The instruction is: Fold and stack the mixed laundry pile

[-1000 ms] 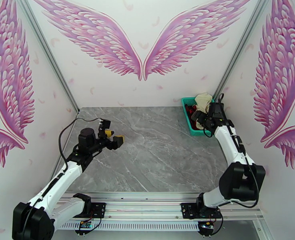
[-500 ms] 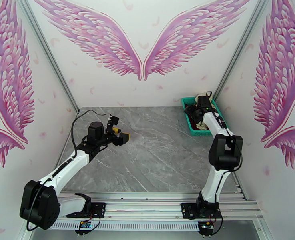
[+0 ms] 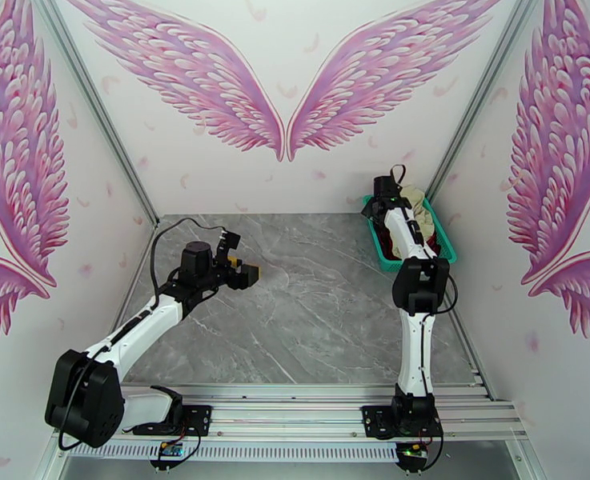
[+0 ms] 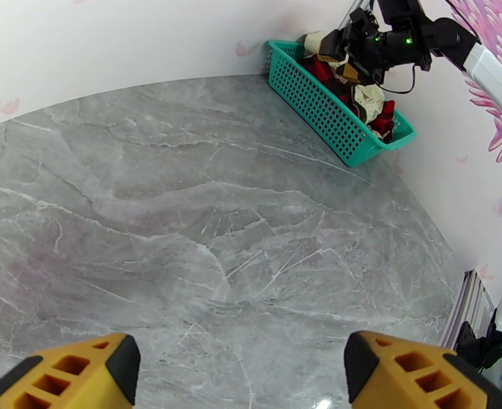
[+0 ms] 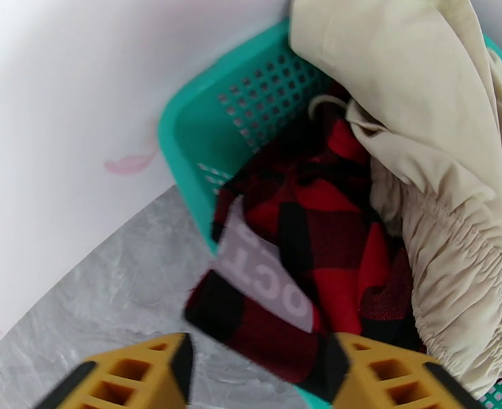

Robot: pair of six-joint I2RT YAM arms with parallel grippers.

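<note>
Mixed laundry pile [image 3: 421,211] lay in the teal basket [image 5: 251,110] at the far right corner. The right gripper [image 5: 261,369] hovered, jaws apart, over the checked shirt [image 5: 305,247], whose edge overhung the rim. The best grip was on that edge, clear of the cream garment [image 5: 421,131]. The left gripper [image 4: 240,369] hung empty at the left, jaws apart.

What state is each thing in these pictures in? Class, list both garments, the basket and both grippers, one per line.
checked shirt, crumpled and unfolded in the basket, one edge spilling over the rim.
cream garment, bunched up in the basket, partly over the shirt.
basket, on the table, holding both garments.
left gripper, open, empty, above the table.
right gripper, open, empty, over the shirt's spilling edge.
</note>
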